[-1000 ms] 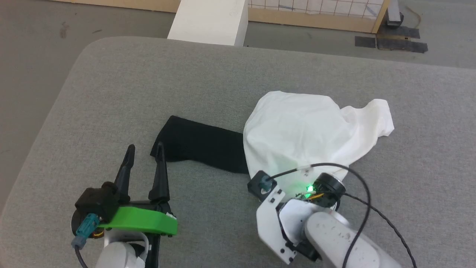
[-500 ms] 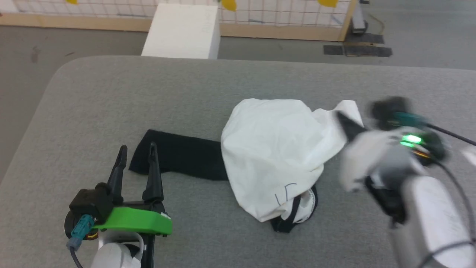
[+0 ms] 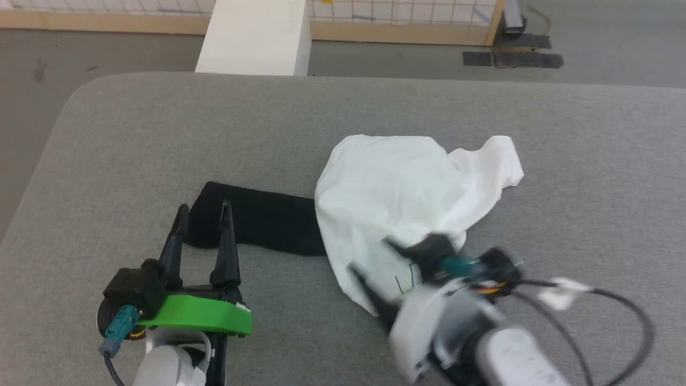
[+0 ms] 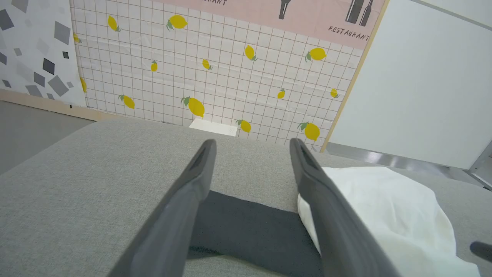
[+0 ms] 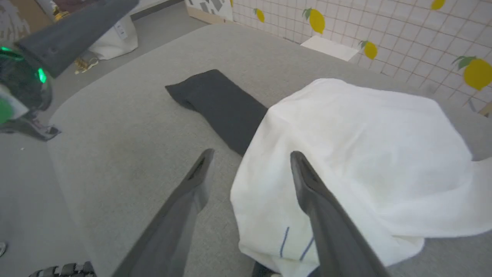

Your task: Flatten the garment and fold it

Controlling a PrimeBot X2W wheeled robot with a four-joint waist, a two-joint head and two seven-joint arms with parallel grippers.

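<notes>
- The garment (image 3: 396, 187) sits right of centre on the grey padded table (image 3: 134, 139). Its white body is bunched into a rounded heap, and one black sleeve (image 3: 257, 220) lies flat, pointing towards my left.
- The heap is as crumpled as it was a second ago (the scene has slid in my head view, but that is my head moving, not the cloth).
- What has changed is my right gripper (image 5: 251, 154). Half a second ago it was out by the white flap on the right side. Now it is back at the near left edge of the heap, with its fingers spread wide and gripping nothing. The hem with the faint blue marks lies just beneath them.
- My left gripper (image 3: 204, 208) has stayed put. It is fully spread and empty, with its tips by the sleeve's cuff end.
- My reading is that the trip to the flap gained me no flatness. Flattening has barely begun and no fold has been made.
- A fresh hold on the near hem looks like the likely next step, with the sleeve as the left gripper's counter-hold.
</notes>
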